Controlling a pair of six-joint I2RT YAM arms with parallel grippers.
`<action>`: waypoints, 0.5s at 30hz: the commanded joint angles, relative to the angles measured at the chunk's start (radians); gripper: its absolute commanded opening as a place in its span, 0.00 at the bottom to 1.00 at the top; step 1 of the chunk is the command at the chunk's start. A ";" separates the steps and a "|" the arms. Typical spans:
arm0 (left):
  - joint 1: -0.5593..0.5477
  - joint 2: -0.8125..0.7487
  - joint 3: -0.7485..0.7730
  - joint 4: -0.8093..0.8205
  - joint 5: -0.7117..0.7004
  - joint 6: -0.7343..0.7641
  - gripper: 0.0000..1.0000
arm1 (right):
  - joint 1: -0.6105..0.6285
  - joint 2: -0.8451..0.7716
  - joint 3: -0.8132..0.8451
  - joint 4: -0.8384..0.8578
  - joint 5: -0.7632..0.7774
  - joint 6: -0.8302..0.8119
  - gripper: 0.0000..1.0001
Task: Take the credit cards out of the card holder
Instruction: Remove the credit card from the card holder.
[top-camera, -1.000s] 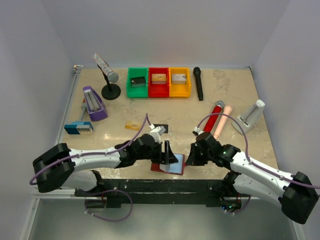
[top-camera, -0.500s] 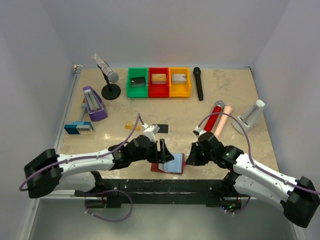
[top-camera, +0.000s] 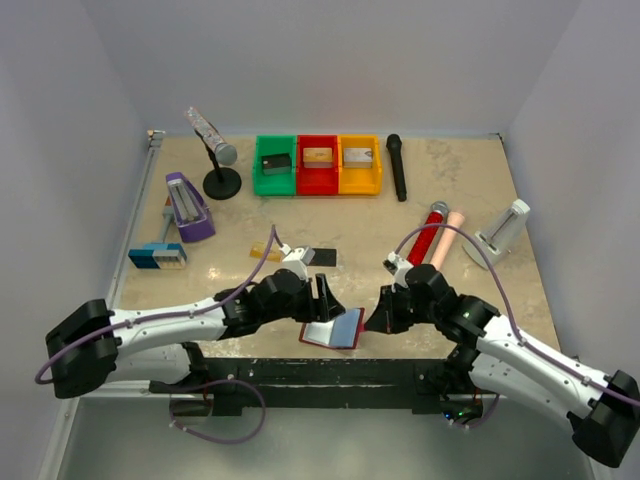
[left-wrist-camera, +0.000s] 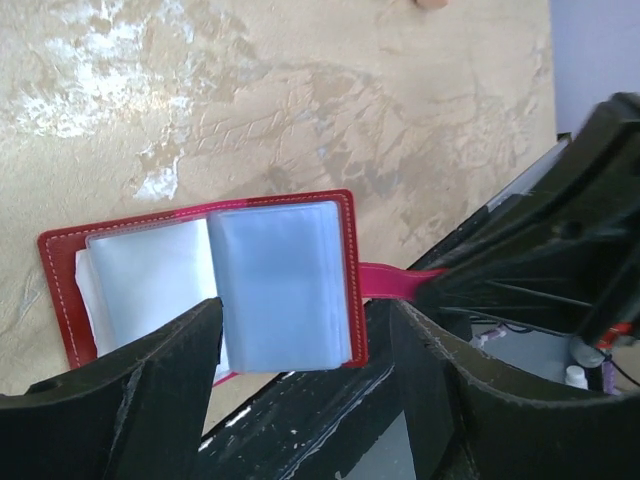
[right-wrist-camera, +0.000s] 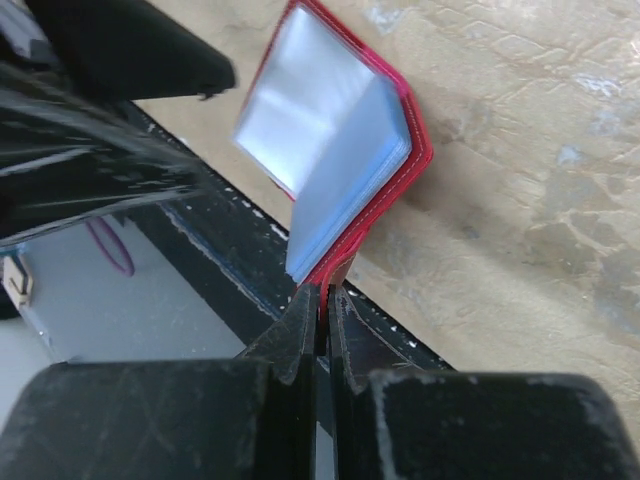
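Fingers of our right gripper (right-wrist-camera: 320, 296) are pressed together on the red tab strap (left-wrist-camera: 385, 282), holding the card holder (left-wrist-camera: 200, 290) partly open at the near edge of the table (top-camera: 450, 180). Our left gripper (left-wrist-camera: 300, 400) hangs just above the open wallet with its jaws well apart, gripping nothing.

Moving outward, the light blue clear pockets (left-wrist-camera: 280, 285) facing us look empty in both wrist views. Beyond the holder, the black card (top-camera: 322, 257) lies on the table. The gold-tan card (top-camera: 260, 248) lies near it to the left, partly hidden by the left arm's cable. So we judge that 2 of the 3 credit cards are out.

We cannot find the silver-grey card anywhere. It may sit in a pocket behind the lifted pages, or it may be hidden under an arm. What is left, as we read it, is to leaf through the other pockets and draw out that last card.
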 joint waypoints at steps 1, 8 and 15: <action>-0.005 0.081 0.071 0.015 0.060 0.038 0.72 | 0.000 -0.054 0.054 0.045 -0.064 -0.022 0.00; -0.009 0.161 0.099 0.024 0.098 0.052 0.71 | 0.000 -0.094 0.057 0.030 -0.070 -0.028 0.00; -0.012 0.196 0.099 0.036 0.113 0.056 0.70 | 0.000 -0.088 0.061 0.025 -0.065 -0.037 0.00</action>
